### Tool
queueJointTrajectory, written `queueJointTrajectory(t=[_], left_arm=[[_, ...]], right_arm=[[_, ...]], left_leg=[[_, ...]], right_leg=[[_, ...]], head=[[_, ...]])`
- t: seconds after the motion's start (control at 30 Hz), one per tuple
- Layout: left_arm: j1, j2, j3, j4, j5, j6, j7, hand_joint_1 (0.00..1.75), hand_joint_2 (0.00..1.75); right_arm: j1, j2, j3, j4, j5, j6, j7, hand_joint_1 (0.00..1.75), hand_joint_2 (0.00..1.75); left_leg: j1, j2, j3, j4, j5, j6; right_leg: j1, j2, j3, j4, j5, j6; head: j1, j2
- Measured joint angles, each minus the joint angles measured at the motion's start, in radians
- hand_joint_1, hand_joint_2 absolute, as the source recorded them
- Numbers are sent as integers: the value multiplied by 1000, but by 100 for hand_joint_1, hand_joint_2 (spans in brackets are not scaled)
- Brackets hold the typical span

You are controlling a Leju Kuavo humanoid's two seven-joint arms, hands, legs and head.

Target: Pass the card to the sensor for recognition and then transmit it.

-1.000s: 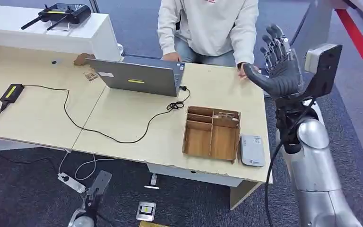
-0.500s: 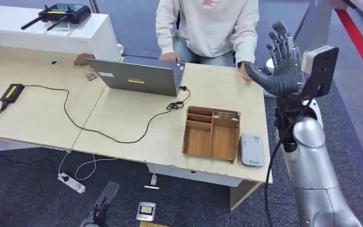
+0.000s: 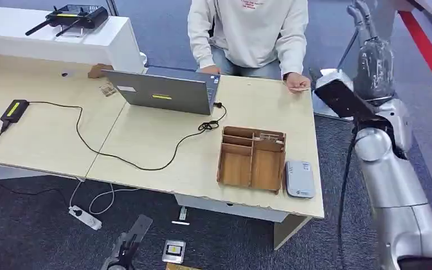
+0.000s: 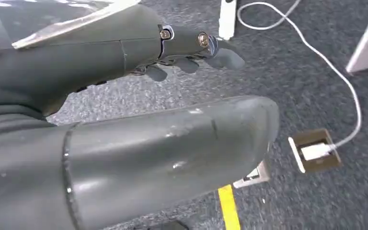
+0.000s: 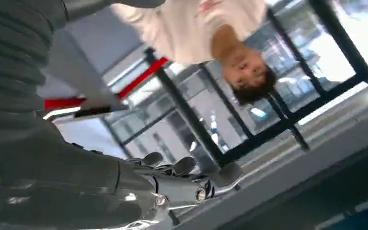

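While the right hand (image 3: pixel 371 53) is raised high at about two o'clock in the head view, beyond the table's (image 3: pixel 146 140) far right corner, its fingers point upward and blur makes their spread hard to read there. Near one o'clock a person's hand (image 3: pixel 297 83) rests on the tabletop with a pale card (image 3: pixel 300 88) under its fingertips. At about four o'clock from the laptop (image 3: pixel 166 93) sits a wooden tray (image 3: pixel 252 159), and just beside it at three o'clock lies the grey sensor (image 3: pixel 300 179), well apart from the card. The left hand (image 3: pixel 125 247) hangs low at seven o'clock above dark carpet. From the left wrist view, the left hand (image 4: pixel 124 96) holds nothing, thumb and fingers extended and apart over the floor. From the right wrist view, the right hand (image 5: pixel 172 182) is likewise empty, its fingers (image 5: pixel 187 165) straightened and separated, with the person beyond them.
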Motion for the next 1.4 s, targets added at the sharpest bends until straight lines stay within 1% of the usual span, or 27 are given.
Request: queueJointTrajectory(t=[0.13, 0.23, 0.3, 0.6, 0.73, 1.13, 1.23, 1.4], left_arm=[[-23, -1, -33, 5, 23, -8, 16, 0, 0], [-35, -1, -54, 6, 23, -7, 21, 0, 0], [-39, -1, -68, 7, 21, -2, 22, 0, 0], [-49, -5, -105, 8, 12, 26, 19, 0, 0], [-49, -5, -113, 8, 23, 35, -3, 0, 0], [-19, -5, -119, 3, 92, 45, -47, 0, 0], [-4, -2, -119, -5, 108, 47, -50, 0, 0], [7, 2, -119, -14, 114, 49, -50, 0, 0]], right_arm=[[-36, -5, 3, 118, 59, 35, 53, 0, 175], [-57, -4, 8, 199, 97, 29, 81, 0, 175], [-69, -3, 10, 244, 108, 21, 85, 0, 175], [-113, 7, 14, 392, 129, -16, 84, 0, 175], [-128, 21, 16, 435, 134, -21, 77, 0, 175], [-172, 106, 43, 534, 158, -23, 55, 0, 175], [-182, 130, 53, 551, 160, -21, 49, 0, 175], [-194, 153, 60, 574, 158, -18, 43, 0, 175]], left_leg=[[0, 0, 0, 0, 0, 0], [0, -1, 0, 0, 0, 0], [0, -1, 0, 0, 0, 0], [0, -1, 0, 0, 0, 0], [0, -1, 0, 0, 0, 0], [0, -1, 0, 0, 0, 0], [0, -1, 0, 0, 0, 0], [0, -1, 0, 0, 0, 0]], right_leg=[[0, 0, 0, 0, 0, 0], [0, -1, 0, 0, 0, 0], [0, -1, 0, 0, 0, 0], [0, -1, 0, 0, 0, 0], [0, -1, 0, 0, 0, 0], [0, -1, 0, 1, 0, 0], [0, -1, 0, 1, 0, 0], [0, -1, 0, 1, 0, 0]], head=[[0, 0], [0, 0], [0, 0], [0, 0], [0, 0], [0, 0], [0, 0], [0, 0]])
